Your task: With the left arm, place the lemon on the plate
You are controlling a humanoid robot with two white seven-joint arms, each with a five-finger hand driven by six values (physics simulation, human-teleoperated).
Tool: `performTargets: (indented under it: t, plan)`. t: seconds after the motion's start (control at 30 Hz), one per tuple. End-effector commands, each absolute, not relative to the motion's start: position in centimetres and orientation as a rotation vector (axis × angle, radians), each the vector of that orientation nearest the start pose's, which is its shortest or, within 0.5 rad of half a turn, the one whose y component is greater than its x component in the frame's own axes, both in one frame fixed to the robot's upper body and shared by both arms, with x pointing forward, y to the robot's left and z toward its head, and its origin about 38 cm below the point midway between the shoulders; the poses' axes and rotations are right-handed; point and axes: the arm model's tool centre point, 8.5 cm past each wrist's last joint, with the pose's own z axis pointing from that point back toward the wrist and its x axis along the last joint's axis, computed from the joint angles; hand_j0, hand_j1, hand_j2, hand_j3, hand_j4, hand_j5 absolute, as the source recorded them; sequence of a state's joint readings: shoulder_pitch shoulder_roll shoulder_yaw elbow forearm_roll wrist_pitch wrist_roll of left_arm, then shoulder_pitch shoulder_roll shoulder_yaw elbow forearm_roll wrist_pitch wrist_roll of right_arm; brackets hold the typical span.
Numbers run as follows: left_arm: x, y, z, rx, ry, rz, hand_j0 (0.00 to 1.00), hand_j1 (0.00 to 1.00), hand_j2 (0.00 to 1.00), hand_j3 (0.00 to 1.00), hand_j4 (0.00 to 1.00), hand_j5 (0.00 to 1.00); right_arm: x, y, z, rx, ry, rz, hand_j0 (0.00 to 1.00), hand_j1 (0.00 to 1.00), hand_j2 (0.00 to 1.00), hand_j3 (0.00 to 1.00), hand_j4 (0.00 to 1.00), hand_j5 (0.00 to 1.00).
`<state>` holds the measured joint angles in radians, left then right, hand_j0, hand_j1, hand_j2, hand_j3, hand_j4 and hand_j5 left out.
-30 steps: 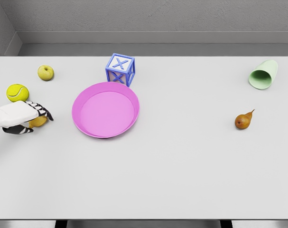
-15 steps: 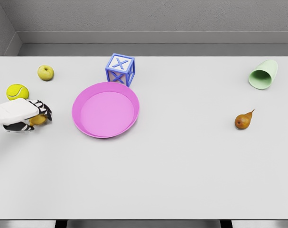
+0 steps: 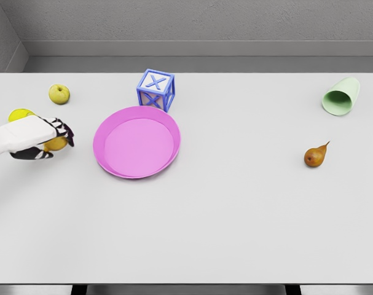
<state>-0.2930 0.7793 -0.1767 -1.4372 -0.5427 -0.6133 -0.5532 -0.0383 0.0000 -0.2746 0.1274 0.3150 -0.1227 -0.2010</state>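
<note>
Lemon [image 3: 56, 144]: at table's left edge, clasped under curled fingers of left hand [image 3: 35, 138] | Pink plate [image 3: 136, 141]: right of hand, apart from it | Tennis ball [image 3: 18, 114]: partly hidden behind hand | Yellow-green apple [image 3: 59, 94], blue cube [image 3: 155, 90]: farther back | Pear [image 3: 315, 155], tipped green cup [image 3: 341, 96]: far right on white table [image 3: 235, 215]

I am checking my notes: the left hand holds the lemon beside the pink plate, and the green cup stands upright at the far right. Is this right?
Not quite. The head view shows the green cup lying on its side, not upright. The rest holds: the left hand grips the lemon beside the pink plate.
</note>
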Motion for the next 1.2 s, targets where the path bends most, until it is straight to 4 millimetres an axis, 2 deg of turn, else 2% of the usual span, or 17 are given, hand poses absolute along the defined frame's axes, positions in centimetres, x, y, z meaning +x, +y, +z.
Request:
performTargets:
  t: [0.0,0.03,0.23,0.37,0.5,0.77,0.83,0.87,0.9,1.07,1.1,1.17]
  plan:
    - [40.1,37.3,17.4,0.517,-1.326,-1.872,0.54,0.54,0.54,0.54,0.54,0.54,-0.4,-27.6,-25.7,-0.25,-0.041,0.036,1.0,1.0,1.0,1.0,1.0,1.0]
    - [40.1,36.3,17.3,0.505,-1.354,-1.874,0.54,0.54,0.54,0.54,0.54,0.54,-0.4,-27.6,-25.7,-0.25,-0.041,0.036,1.0,1.0,1.0,1.0,1.0,1.0]
    - [40.7,34.5,18.0,0.502,-1.423,-1.864,0.54,0.54,0.54,0.54,0.54,0.54,-0.4,-27.6,-25.7,-0.25,-0.041,0.036,1.0,1.0,1.0,1.0,1.0,1.0]
    - [41.1,32.2,17.5,0.454,-1.467,-1.858,0.54,0.54,0.54,0.54,0.54,0.54,-0.4,-27.6,-25.7,-0.25,-0.041,0.036,1.0,1.0,1.0,1.0,1.0,1.0]
    - [41.0,30.3,18.0,0.44,-1.52,-1.868,0.54,0.54,0.54,0.54,0.54,0.54,-0.4,-27.6,-25.7,-0.25,-0.041,0.036,1.0,1.0,1.0,1.0,1.0,1.0]
    - [41.6,28.1,18.4,0.422,-1.572,-1.86,0.55,0.55,0.55,0.55,0.55,0.55,-0.4,-27.6,-25.7,-0.25,-0.041,0.036,1.0,1.0,1.0,1.0,1.0,1.0]
    - [41.7,27.8,18.4,0.417,-1.582,-1.858,0.72,0.72,0.72,0.72,0.72,0.72,-0.4,-27.6,-25.7,-0.25,-0.041,0.036,1.0,1.0,1.0,1.0,1.0,1.0]
    - [41.7,27.5,18.4,0.412,-1.59,-1.854,0.94,0.94,0.94,0.94,0.94,0.94,-0.4,-27.6,-25.7,-0.25,-0.041,0.036,1.0,1.0,1.0,1.0,1.0,1.0]
    - [41.7,27.5,18.4,0.41,-1.592,-1.852,1.0,1.0,1.0,1.0,1.0,1.0,-0.4,-27.6,-25.7,-0.25,-0.041,0.036,1.0,1.0,1.0,1.0,1.0,1.0]
    - [41.9,28.1,19.0,0.431,-1.594,-1.844,1.0,1.0,1.0,1.0,1.0,1.0,-0.4,-27.6,-25.7,-0.25,-0.041,0.036,1.0,1.0,1.0,1.0,1.0,1.0]
    - [41.9,28.7,19.3,0.446,-1.591,-1.841,1.0,1.0,1.0,1.0,1.0,1.0,-0.4,-27.6,-25.7,-0.25,-0.041,0.036,1.0,1.0,1.0,1.0,1.0,1.0]
    - [42.0,31.3,20.8,0.522,-1.579,-1.805,1.0,1.0,1.0,1.0,1.0,1.0,-0.4,-27.6,-25.7,-0.25,-0.041,0.036,1.0,1.0,1.0,1.0,1.0,1.0]
